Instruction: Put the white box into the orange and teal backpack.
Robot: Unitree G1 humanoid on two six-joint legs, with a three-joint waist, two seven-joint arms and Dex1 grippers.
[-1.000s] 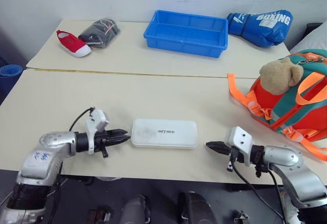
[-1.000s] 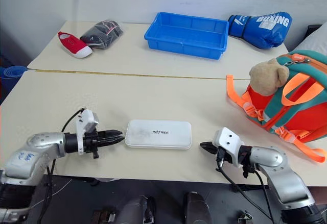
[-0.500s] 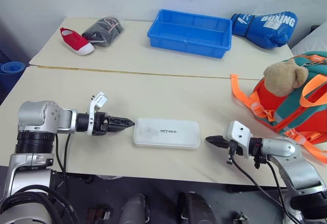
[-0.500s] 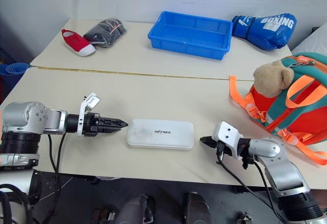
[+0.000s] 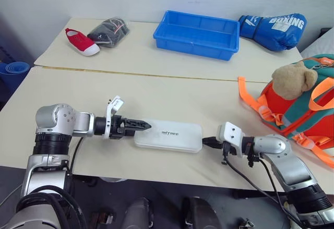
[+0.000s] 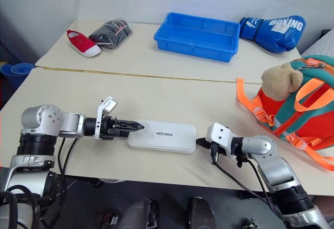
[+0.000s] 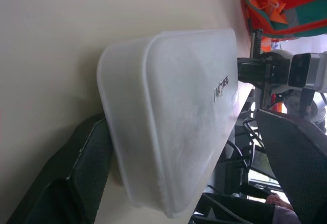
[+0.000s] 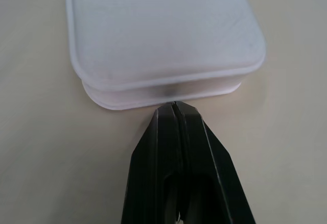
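White box (image 5: 168, 135) flat on near table (image 5: 156, 93). Left gripper (image 7: 168, 147) fingers spread around its left end; right gripper (image 8: 175, 113) fingers pressed together, tips touching its right end. Backpack (image 5: 300, 104) far right.

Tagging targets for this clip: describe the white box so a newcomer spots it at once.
On the near table, close to its front edge, the white box lies flat between the left gripper and right gripper. It is a long, rounded case with small dark lettering on its lid, unlike the open blue tray on the far table.
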